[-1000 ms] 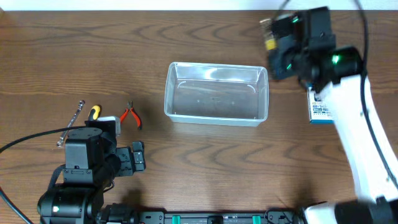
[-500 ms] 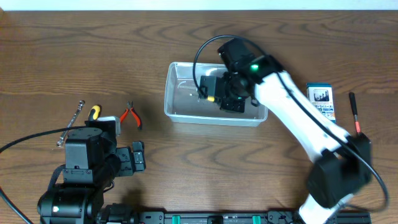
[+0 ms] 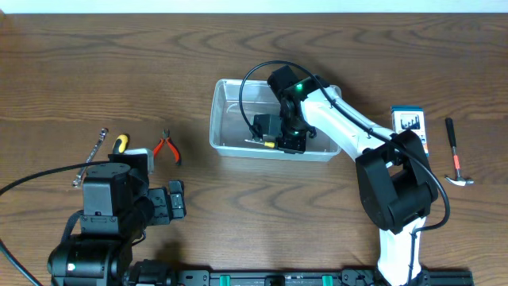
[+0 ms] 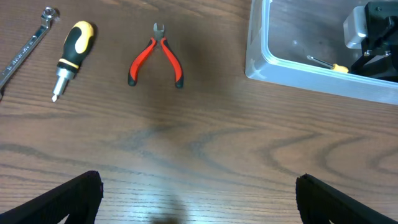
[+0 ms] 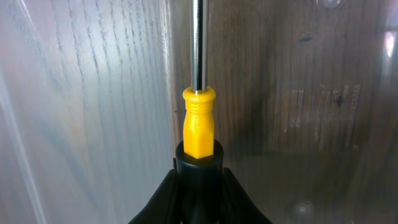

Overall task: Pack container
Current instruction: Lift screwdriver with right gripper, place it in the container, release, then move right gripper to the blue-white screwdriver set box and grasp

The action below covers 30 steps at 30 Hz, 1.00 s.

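No readable text anywhere.

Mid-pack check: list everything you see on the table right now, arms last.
container: 1, clear, table centre
slim screwdriver: 1, yellow handle, inside container, held
pliers: 1, red, left of container
stubby screwdriver: 1, yellow-black, left of pliers
wrench: 1, silver, far left
box: 1, blue-white, right of container
hammer: 1, black handle, far right
left gripper: 1, black, jaws open, empty, front left
right gripper: 1, black, jaws shut on slim screwdriver, inside container
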Tool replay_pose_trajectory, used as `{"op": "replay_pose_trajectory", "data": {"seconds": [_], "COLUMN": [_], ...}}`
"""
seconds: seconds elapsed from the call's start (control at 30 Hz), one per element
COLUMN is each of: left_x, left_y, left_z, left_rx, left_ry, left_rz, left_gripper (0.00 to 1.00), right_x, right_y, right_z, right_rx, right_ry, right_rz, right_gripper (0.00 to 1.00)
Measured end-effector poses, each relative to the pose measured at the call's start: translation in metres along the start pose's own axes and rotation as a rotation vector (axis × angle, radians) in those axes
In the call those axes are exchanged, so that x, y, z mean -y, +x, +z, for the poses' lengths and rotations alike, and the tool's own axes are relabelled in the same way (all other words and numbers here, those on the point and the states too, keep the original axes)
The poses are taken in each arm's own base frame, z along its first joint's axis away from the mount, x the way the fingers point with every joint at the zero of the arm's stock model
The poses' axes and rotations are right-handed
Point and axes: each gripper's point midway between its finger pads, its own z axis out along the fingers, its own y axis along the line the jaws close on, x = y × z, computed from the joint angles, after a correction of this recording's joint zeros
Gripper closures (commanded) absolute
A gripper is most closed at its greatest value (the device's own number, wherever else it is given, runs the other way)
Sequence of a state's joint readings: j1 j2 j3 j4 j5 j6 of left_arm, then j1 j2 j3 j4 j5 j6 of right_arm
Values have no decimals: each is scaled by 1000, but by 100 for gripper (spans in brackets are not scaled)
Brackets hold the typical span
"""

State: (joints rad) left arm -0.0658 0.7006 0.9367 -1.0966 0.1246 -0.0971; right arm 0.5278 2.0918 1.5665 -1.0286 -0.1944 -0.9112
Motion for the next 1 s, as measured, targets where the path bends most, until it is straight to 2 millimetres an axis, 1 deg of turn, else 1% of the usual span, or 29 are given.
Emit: {"op": "replay_pose_trajectory", "data": {"seconds": [0.03, 0.1, 0.13, 0.2, 0.27, 0.47, 0.57, 0.6, 0.63, 0.67, 0.7, 0.73, 0.77, 0.8, 0.87, 0.9, 0.93, 0.97, 1.0], "left_x": [0, 0, 0, 0, 0, 0, 0, 0, 0, 0, 0, 0, 0, 0, 0, 0, 0, 0, 0], "left_y": [0, 0, 0, 0, 0, 0, 0, 0, 0, 0, 0, 0, 0, 0, 0, 0, 0, 0, 0], "left_z": [0, 0, 0, 0, 0, 0, 0, 0, 0, 0, 0, 0, 0, 0, 0, 0, 0, 0, 0], "left_rx": [0, 0, 0, 0, 0, 0, 0, 0, 0, -1, 0, 0, 0, 0, 0, 0, 0, 0, 0], "left_ry": [0, 0, 0, 0, 0, 0, 0, 0, 0, 0, 0, 0, 0, 0, 0, 0, 0, 0, 0], "left_rz": [0, 0, 0, 0, 0, 0, 0, 0, 0, 0, 0, 0, 0, 0, 0, 0, 0, 0, 0], "left_gripper": [2, 2, 2, 2, 2, 2, 2, 2, 2, 2, 2, 2, 2, 2, 2, 2, 2, 2, 2], "right_x": [0, -2, -2, -3, -3, -2, -1, -1, 3, 11, 19, 31, 42, 53, 71, 77, 84, 87, 89], "right_y": [0, 1, 1, 2, 2, 4, 7, 7, 5, 2, 0, -1, 2, 7, 29, 44, 66, 84, 109], "right_z": [0, 0, 0, 0, 0, -1, -8, -16, -24, -37, -48, -64, -83, -103, -150, -173, -200, -218, -239], "right_rx": [-1, -5, -5, -8, -9, -15, -28, -31, -25, -10, 5, 24, 45, 64, 117, 144, 182, 207, 231], "right_ry": [-1, -6, -7, -10, -11, -12, -15, -18, -10, 15, 46, 91, 140, 189, 284, 328, 381, 417, 460], "right_rz": [3, 8, 12, 14, 17, 48, 108, 142, 171, 212, 248, 301, 380, 448, 606, 686, 790, 863, 956], "right_gripper": [73, 53, 51, 48, 47, 48, 50, 50, 50, 49, 44, 25, 1, 1, 1, 1, 1, 1, 1]}}
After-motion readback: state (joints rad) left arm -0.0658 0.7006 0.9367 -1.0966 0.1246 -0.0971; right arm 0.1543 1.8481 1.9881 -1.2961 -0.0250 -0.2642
